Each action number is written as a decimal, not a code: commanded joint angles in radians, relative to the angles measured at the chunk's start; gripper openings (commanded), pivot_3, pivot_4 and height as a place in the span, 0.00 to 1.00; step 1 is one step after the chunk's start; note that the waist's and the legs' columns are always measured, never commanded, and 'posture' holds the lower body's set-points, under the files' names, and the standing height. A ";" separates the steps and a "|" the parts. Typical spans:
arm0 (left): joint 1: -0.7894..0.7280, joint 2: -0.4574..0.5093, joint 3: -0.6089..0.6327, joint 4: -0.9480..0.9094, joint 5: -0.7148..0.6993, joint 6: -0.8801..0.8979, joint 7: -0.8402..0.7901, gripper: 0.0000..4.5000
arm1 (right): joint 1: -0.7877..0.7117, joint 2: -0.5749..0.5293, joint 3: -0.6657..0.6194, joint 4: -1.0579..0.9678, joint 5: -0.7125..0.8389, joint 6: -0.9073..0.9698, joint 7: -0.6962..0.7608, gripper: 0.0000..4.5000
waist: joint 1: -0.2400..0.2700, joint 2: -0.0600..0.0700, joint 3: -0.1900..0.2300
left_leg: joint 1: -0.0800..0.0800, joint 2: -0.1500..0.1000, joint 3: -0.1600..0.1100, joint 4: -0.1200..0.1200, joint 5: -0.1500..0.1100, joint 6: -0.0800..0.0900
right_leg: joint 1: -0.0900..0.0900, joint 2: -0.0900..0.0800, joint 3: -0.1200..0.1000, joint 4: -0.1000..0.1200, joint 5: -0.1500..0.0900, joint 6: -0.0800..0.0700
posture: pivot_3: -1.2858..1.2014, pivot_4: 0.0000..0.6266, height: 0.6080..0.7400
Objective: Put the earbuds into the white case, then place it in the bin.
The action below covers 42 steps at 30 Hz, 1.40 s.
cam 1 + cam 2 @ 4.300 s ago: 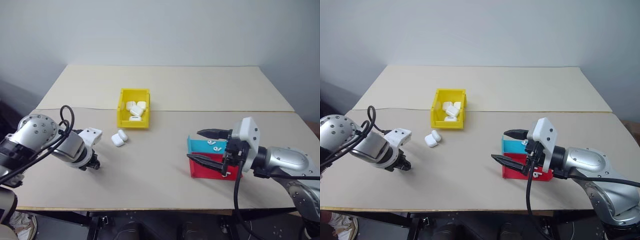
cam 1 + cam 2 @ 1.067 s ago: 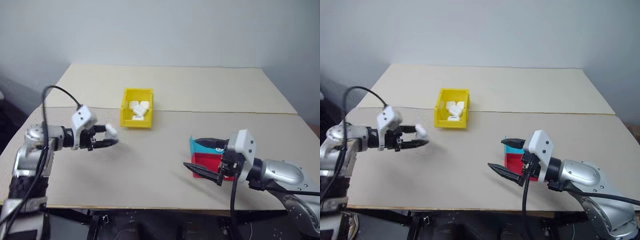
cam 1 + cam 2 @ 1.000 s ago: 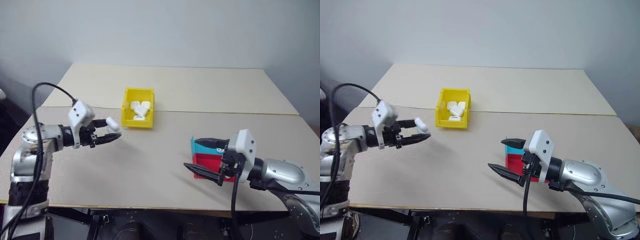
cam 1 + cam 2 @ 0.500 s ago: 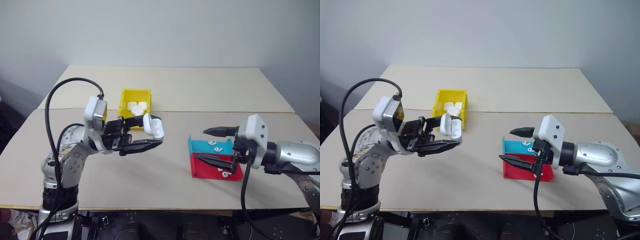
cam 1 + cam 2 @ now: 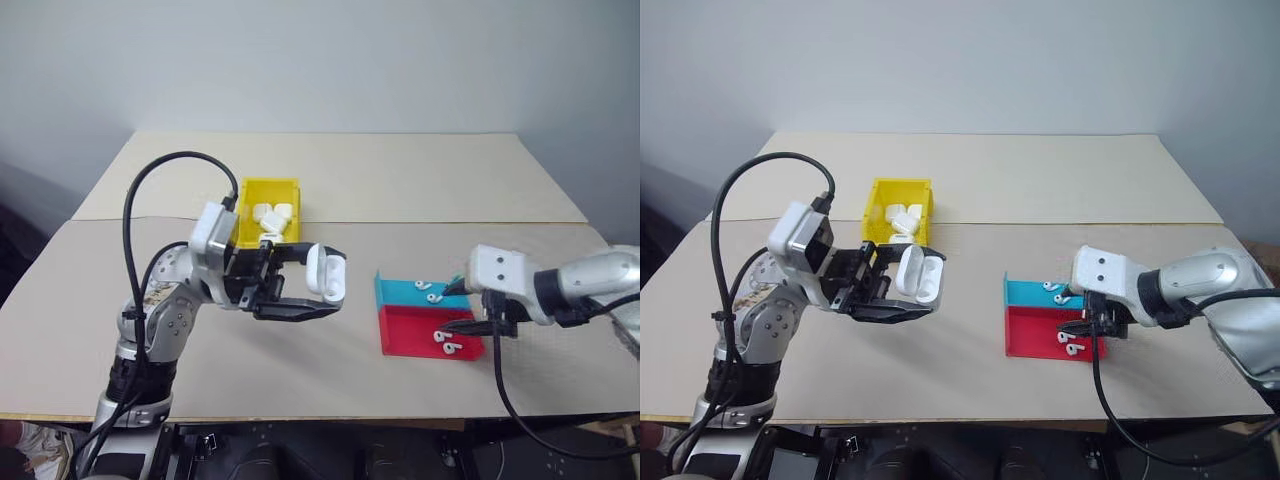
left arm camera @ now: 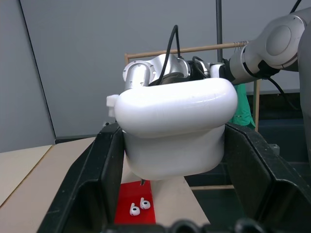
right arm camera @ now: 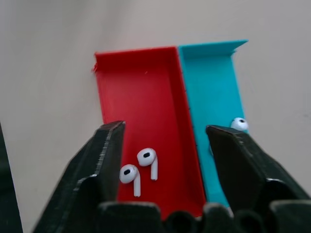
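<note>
Above the table's middle, the glossy white rounded case (image 5: 326,273), lid open, is clamped by the left gripper (image 5: 305,283); rightward, two tiny white earbuds (image 7: 138,166) in the shallow red tray (image 7: 146,97) lie between the parted fingers of the right gripper (image 7: 165,160).

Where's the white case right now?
The white case, lid open, is held off the table in the left gripper, front-left of centre, just in front of the yellow bin.

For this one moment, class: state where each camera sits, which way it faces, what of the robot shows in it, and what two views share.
Head stereo pair: looks forward and down over the table; both arms show, with the yellow bin.
Left wrist view: looks along the left gripper, shut on the open white case.
Right wrist view: looks down between the open right gripper at the red tray and teal tray.
Shared: both wrist views show the earbuds in the red tray.
</note>
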<state>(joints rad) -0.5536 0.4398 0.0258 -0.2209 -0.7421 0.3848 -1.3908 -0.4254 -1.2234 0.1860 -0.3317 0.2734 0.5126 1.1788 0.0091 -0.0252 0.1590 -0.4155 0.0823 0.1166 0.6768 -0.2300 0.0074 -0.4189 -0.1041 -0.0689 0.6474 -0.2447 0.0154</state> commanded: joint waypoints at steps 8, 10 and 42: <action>0.036 -0.002 -0.019 -0.070 0.007 -0.037 0.070 0.63 | -0.116 0.088 0.164 0.187 -0.226 -0.191 0.156 0.57 | 0.001 0.000 0.000 | 0.000 0.000 0.000 0.000 0.001 -0.001 | -0.001 0.000 0.000 0.000 0.000 0.000 | 0.52 0.24 1.00; 0.049 0.000 -0.019 -0.085 0.008 -0.036 0.087 0.63 | -0.123 0.109 0.171 0.203 -0.240 -0.193 0.171 0.57 | 0.001 0.000 0.000 | 0.000 0.000 0.001 0.000 0.001 -0.001 | -0.001 0.000 0.000 0.000 0.000 0.000 | 0.52 0.24 1.00; 0.091 0.041 -0.015 -0.149 -0.028 -0.025 0.149 0.63 | -0.119 0.197 0.178 0.320 -0.370 -0.255 0.198 0.37 | 0.003 0.000 0.000 | 0.000 0.000 0.001 0.000 0.001 -0.002 | 0.000 0.000 0.000 0.000 0.000 0.000 | 0.52 0.24 1.00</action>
<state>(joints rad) -0.4599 0.4754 0.0017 -0.3378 -0.7488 0.3721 -1.2445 -0.5411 -1.0272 0.3785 -0.0137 -0.0802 0.2659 1.3736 0.0116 -0.0250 0.1590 -0.4153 0.0825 0.1176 0.6771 -0.2291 0.0058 -0.4187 -0.1041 -0.0692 0.6475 -0.2447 0.0154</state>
